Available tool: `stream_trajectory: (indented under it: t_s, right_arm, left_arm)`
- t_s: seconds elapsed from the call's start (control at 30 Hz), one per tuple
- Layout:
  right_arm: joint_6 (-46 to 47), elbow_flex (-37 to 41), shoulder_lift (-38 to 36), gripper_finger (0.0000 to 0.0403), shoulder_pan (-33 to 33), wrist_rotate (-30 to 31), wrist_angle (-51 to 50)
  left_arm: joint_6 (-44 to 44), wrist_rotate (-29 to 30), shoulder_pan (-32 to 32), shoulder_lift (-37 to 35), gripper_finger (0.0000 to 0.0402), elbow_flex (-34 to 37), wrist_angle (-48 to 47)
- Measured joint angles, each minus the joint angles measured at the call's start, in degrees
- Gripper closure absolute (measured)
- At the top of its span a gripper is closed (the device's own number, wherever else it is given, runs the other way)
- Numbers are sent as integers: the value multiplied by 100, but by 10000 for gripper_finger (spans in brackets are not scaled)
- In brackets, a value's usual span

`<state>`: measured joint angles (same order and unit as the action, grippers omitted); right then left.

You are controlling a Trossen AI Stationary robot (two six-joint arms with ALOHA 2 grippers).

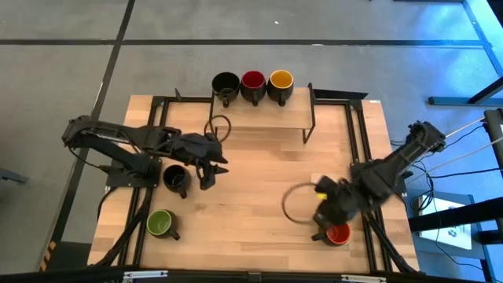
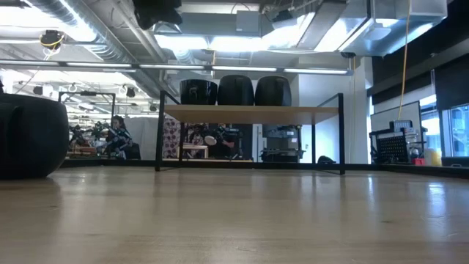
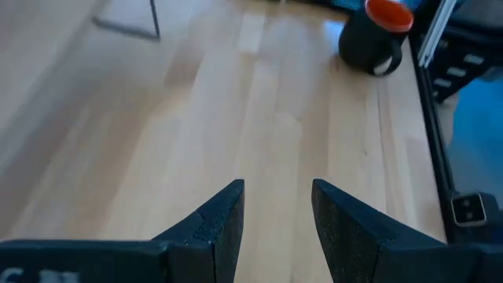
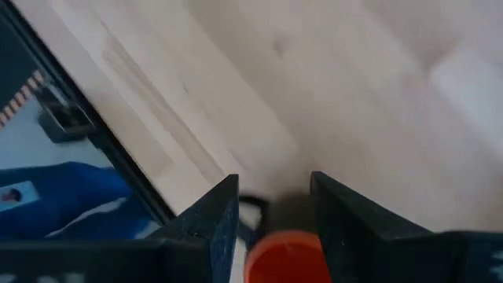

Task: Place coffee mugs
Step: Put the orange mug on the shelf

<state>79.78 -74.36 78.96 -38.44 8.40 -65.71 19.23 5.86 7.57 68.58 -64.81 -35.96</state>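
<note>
Three mugs stand in a row on the raised shelf [image 1: 259,118] at the table's far side: black inside [image 1: 226,82], dark red [image 1: 253,80] and yellow [image 1: 281,79]. They also show in the low view [image 2: 236,90]. Another black mug [image 1: 174,179] and the green mug [image 1: 160,224] stand on the table near its left edge. My left gripper [image 1: 214,167] [image 3: 277,216] hovers open just right of that black mug. The orange-red mug [image 1: 337,233] [image 3: 376,35] stands near the right near corner. My right gripper [image 1: 324,211] [image 4: 273,206] is open right above it, with the mug's rim [image 4: 287,255] showing between the fingers.
The shelf stands on thin black legs [image 1: 311,114]. Black frame rails [image 1: 357,134] run along the table's edges. Two thin wire loops hang from my arms. Bare wood spreads across the middle of the table [image 1: 259,173]. A dark mug [image 2: 29,136] looms at the low view's left.
</note>
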Motion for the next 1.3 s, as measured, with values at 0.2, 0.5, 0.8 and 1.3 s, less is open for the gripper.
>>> stream_trajectory:
  t_s: [0.2, 0.5, 0.8, 1.3]
  right_arm:
    - [1732, 596, 5, 258, -1093, -106, 541]
    - [3387, 1297, 41, 190, -1590, 259, 980]
    - [3395, 1564, 434, 167, -1247, 49, 1544]
    - [2827, 1560, 879, 351, -902, -559, 1644]
  left_arm:
    - [583, 18, 177, 407, 257, 2, 276]
    - [1394, 88, 526, 797, 257, 2, 325]
    - [1669, 215, 752, 849, 257, 2, 303]
    - [802, -95, 540, 849, 257, 2, 301]
